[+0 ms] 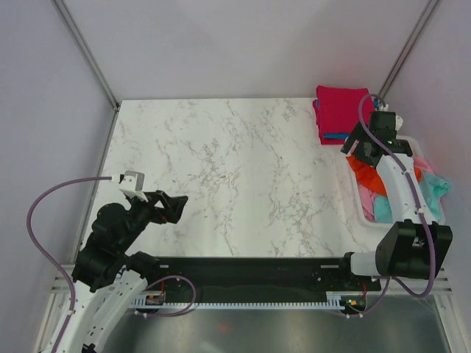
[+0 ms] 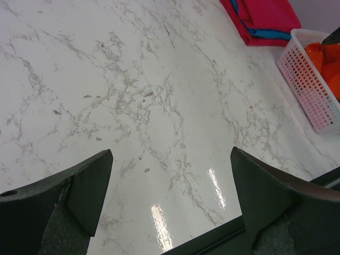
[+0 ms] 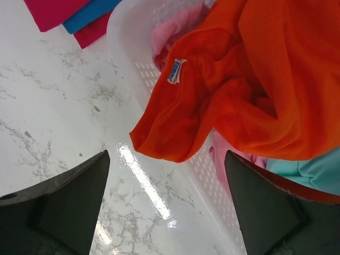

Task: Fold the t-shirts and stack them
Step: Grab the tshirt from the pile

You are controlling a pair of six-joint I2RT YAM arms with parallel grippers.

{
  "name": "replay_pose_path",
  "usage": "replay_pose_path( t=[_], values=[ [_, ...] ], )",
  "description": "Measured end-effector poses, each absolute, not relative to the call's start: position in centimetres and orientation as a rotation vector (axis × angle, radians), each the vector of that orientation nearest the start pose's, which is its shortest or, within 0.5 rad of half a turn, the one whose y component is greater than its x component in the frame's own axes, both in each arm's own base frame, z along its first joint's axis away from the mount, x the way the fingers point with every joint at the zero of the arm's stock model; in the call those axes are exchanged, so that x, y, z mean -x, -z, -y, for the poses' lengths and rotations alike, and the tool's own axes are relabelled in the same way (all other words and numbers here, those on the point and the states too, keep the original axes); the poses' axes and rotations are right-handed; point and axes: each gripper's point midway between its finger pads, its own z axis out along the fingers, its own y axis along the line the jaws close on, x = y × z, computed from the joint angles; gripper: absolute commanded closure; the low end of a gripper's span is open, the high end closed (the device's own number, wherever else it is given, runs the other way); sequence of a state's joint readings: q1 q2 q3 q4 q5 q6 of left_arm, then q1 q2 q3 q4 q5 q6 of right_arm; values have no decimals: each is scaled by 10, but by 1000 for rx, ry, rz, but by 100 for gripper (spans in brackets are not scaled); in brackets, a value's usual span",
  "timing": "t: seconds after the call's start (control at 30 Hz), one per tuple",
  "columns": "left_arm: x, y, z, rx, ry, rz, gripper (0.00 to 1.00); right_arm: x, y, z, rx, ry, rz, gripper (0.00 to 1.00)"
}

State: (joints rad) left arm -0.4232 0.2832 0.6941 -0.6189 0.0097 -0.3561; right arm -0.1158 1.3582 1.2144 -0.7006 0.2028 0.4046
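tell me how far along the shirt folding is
Done: magenta t-shirt and blue t-shirt lie folded, stacked at the table's far right corner. In hand: right gripper hangs open over the orange-red t-shirt draped across the basket rim, not gripping it. To do: that one, plus the pink t-shirt and teal t-shirt in the basket. Left gripper is open, idle.
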Motion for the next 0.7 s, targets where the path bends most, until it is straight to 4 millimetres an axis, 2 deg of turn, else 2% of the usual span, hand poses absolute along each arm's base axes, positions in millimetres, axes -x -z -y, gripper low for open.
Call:
replay_pose_path(
  t=[0.17, 0.33, 0.43, 0.47, 0.53, 0.57, 0.6, 0.7],
  values=[
    [-178, -251, 98, -68, 568, -1813, 0, -353, -161, 69, -730, 115, -2324, 15],
    [-179, -250, 98, -68, 567, -1815, 0, -362, -142, 67, -727, 76, -2351, 29],
    [-179, -250, 98, -70, 567, -1816, 0, -366, -135, 64, -707, 48, -2364, 49],
    [-178, -250, 99, -70, 568, -1816, 0, -368, -133, 62, -697, 38, -2369, 65],
    [-178, -250, 99, -70, 568, -1816, 0, -370, -132, 61, -685, 23, -2372, 77],
    [-178, -250, 99, -70, 568, -1816, 0, -371, -132, 60, -680, 15, -2372, 92],
    [-178, -250, 99, -70, 568, -1816, 0, -372, -132, 59, -672, 12, -2371, 100],
    [-179, -250, 99, -70, 568, -1816, 0, -374, -134, 56, -663, -17, -2367, 100]
  ],
)
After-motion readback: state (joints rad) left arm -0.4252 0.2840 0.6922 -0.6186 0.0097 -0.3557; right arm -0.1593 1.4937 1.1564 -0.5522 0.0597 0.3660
